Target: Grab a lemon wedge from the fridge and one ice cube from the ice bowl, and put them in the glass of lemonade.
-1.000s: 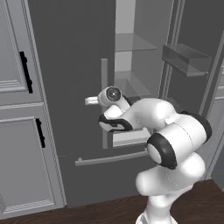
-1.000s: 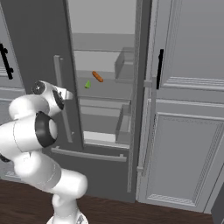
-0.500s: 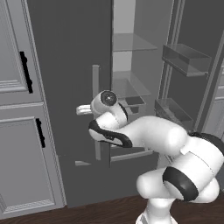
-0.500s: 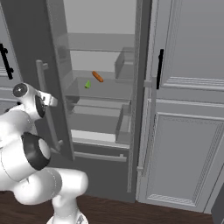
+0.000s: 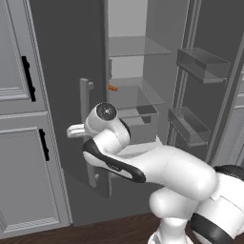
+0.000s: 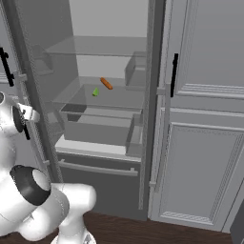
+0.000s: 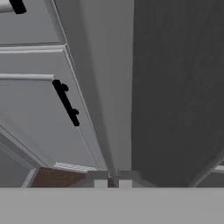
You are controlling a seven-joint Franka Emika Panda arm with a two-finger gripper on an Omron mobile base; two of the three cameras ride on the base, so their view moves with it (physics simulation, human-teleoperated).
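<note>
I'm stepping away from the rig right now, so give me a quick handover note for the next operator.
Gripper: shut on the left fridge door's handle, pulling it.
Fridge: both doors open.
Lemon wedge: on a glass shelf inside, next to an orange carrot-like item.
Done: fridge opened.
Left: pick the wedge, fetch one ice cube from the ice bowl, drop both into the glass of lemonade.

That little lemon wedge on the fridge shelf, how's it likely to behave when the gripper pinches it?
The lemon wedge looks tiny and pointed, so it probably weighs little and may squirt from a pinch. On the smooth glass shelf, it could slide if nudged.
</note>
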